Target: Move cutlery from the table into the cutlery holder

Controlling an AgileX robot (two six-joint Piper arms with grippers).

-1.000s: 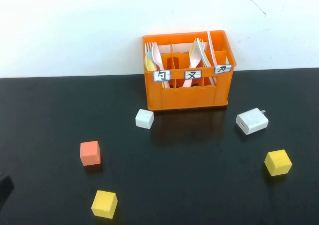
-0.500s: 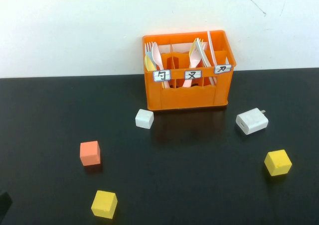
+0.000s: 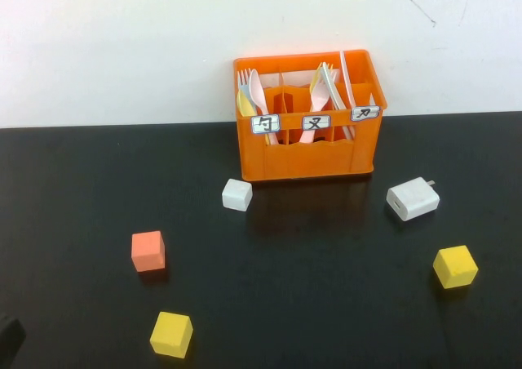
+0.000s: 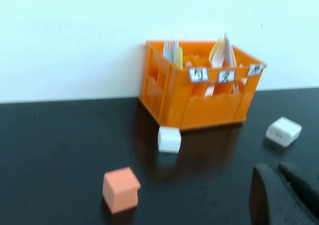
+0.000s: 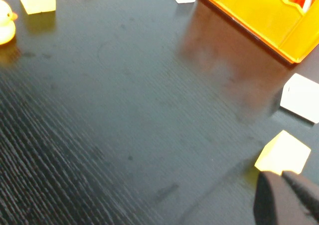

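The orange cutlery holder (image 3: 310, 158) stands at the back of the black table (image 3: 326, 304), against the white wall. All the cutlery I see stands inside it: a pale blue fork and pale pink spoon with a yellow spoon (image 3: 247, 100) on the left, pink pieces (image 3: 322, 91) in the middle, a pale knife (image 3: 349, 75) on the right. My left gripper (image 4: 273, 168) hovers shut and holds nothing, high over the table's front left; only a dark tip (image 3: 8, 333) of it shows in the high view. My right gripper (image 5: 280, 176) is shut and holds nothing, well above the table.
A white cube (image 3: 236, 194) sits in front of the holder and a white charger plug (image 3: 412, 198) to its right. An orange-red cube (image 3: 148, 251) and a yellow cube (image 3: 171, 334) lie front left, another yellow cube (image 3: 454, 266) front right. A yellow duck (image 5: 5, 28) shows only in the right wrist view.
The dark tip of my left gripper has slipped lower along the left edge of the high view. Nothing on the table has moved.
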